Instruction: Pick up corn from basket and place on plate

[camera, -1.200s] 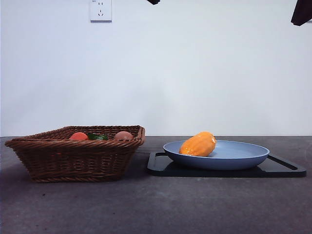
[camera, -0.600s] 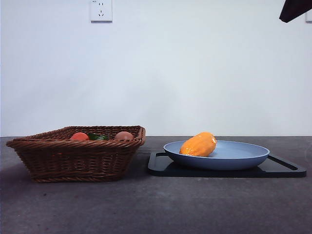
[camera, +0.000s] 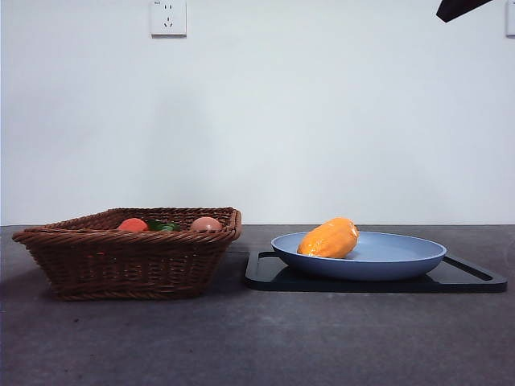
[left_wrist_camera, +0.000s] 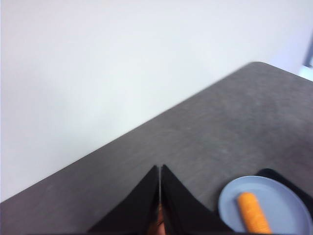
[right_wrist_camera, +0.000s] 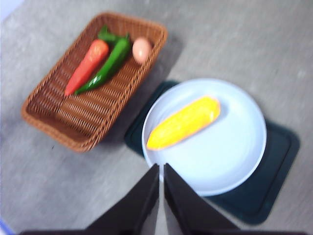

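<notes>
The orange-yellow corn lies on its side in the light blue plate, toward the plate's left half; it also shows as corn on the plate and as corn on the plate. The brown wicker basket stands left of the plate, basket. My right gripper hangs shut high above the plate's near edge, holding nothing. My left gripper is shut too, raised well above the table and empty. A black arm tip shows at the top right.
In the basket lie a red-orange carrot-like piece, a green pepper and a pale peach round item. The plate rests on a flat black tray. A wall socket sits on the white wall behind.
The black arm tip at the top right has risen and drifted left. The small dark tip at top centre has left the picture. Corn, plate and basket have not moved.
</notes>
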